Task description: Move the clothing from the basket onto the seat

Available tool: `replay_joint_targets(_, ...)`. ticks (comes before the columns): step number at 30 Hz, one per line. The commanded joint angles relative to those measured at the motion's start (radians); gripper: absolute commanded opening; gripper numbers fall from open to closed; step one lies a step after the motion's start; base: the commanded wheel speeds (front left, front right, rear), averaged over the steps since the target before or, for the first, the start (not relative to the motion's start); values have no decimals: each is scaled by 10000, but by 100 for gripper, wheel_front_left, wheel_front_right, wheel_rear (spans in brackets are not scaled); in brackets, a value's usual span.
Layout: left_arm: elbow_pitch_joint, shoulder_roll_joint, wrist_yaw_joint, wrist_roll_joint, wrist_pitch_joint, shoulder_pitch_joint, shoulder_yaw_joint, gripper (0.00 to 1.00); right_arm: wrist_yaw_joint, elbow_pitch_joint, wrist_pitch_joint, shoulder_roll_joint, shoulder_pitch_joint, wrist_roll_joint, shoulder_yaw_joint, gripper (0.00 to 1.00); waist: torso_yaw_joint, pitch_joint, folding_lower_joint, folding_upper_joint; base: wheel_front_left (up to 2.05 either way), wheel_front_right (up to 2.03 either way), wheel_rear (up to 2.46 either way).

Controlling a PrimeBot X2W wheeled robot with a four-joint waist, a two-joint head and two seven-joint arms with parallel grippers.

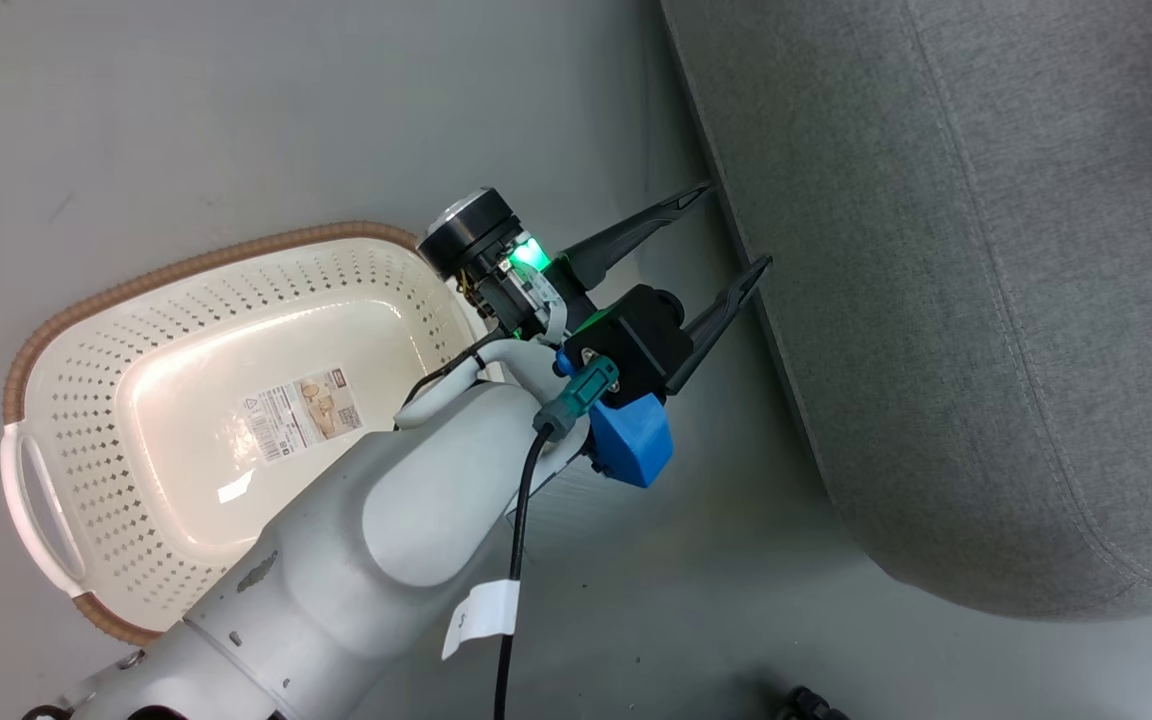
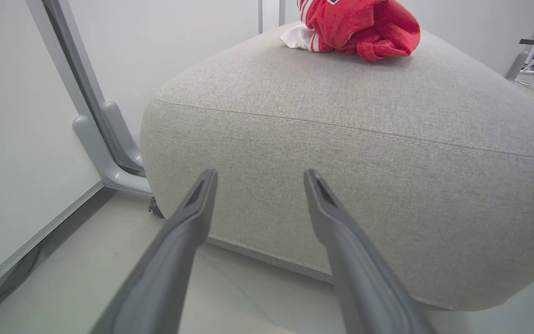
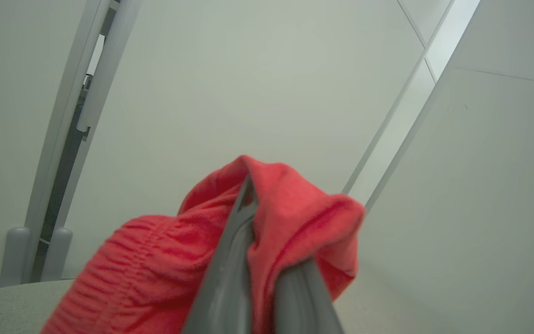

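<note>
The cream perforated plastic basket point(image 1: 86, 400) holds a paper label point(image 1: 301, 412). Our right jaws grip soft red clothing point(image 3: 155, 260); our left jaws stand apart.

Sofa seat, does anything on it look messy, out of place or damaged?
Only the red clothing: it sits crumpled in a heap on top of the grey sofa seat, toward its far side in the left wrist view, white trim sticking out. The right pincer is shut on part of it. No damage or spill shows.

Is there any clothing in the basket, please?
No, the basket looks bare inside apart from a paper label on its floor.
</note>
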Motion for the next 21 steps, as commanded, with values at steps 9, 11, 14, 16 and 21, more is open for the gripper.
replay_joint_targets(9, -7, 219, 102, 56, 42, -359, -95, 100, 1, 1702, -4, 511, 543, -228, -263, 0, -17, 678, -2, 0, 0, 0, 0)
replay_joint_targets(11, -24, 245, 102, 39, 62, -407, -104, 100, 1, 1989, -4, 644, 668, -298, -190, 0, -16, 735, -2, 0, 0, 0, 0)
replay_joint_targets(14, -44, 286, 137, 19, 96, -415, -118, 100, 1, 2345, -4, 910, 737, -261, -190, 0, -21, 799, -2, 0, 0, 0, 0)
replay_joint_targets(16, -48, 324, 157, -2, 102, -414, -133, 100, 1, 2563, -4, 1048, 730, -279, -50, 0, -40, 831, -2, 0, 0, 0, 0)
replay_joint_targets(21, -19, 399, 162, -47, 117, -348, -170, 100, 1, 2962, -4, 1295, 783, -171, 98, 14, -104, 760, -2, 0, 0, 0, 0)
